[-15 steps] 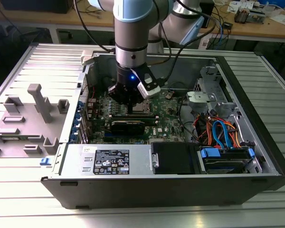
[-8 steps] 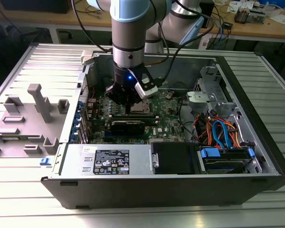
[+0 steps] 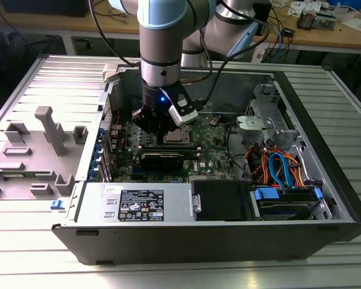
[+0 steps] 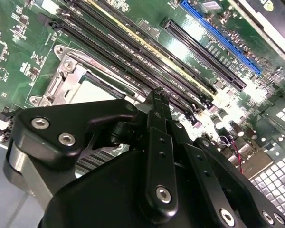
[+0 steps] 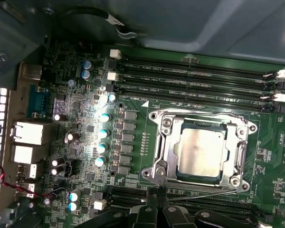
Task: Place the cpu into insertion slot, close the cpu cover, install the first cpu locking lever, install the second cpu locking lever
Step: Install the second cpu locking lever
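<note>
One robot arm reaches down into an open desktop computer case that lies on its side on a slatted metal table. In the exterior view, the black gripper hangs just above the green motherboard, close beside the insertion slot near the middle of the board.

In the first wrist view, the cpu, a flat square chip with a silvery-grey top, sits inside the insertion slot. The cpu cover, a thin silvery frame with a large window, lies flat around the chip, so the chip shows through the window. A thin wire lever runs along the socket edge nearest the gripper; whether it is latched is hard to tell from this angle.

The gripper's two black fingers are pressed together at their tips and hold nothing. In the second wrist view they point toward the socket edge, beside the long black memory slots. A blue expansion slot lies farther off. At the exterior view's right, orange and blue cables fill the case's drive bay.
</note>
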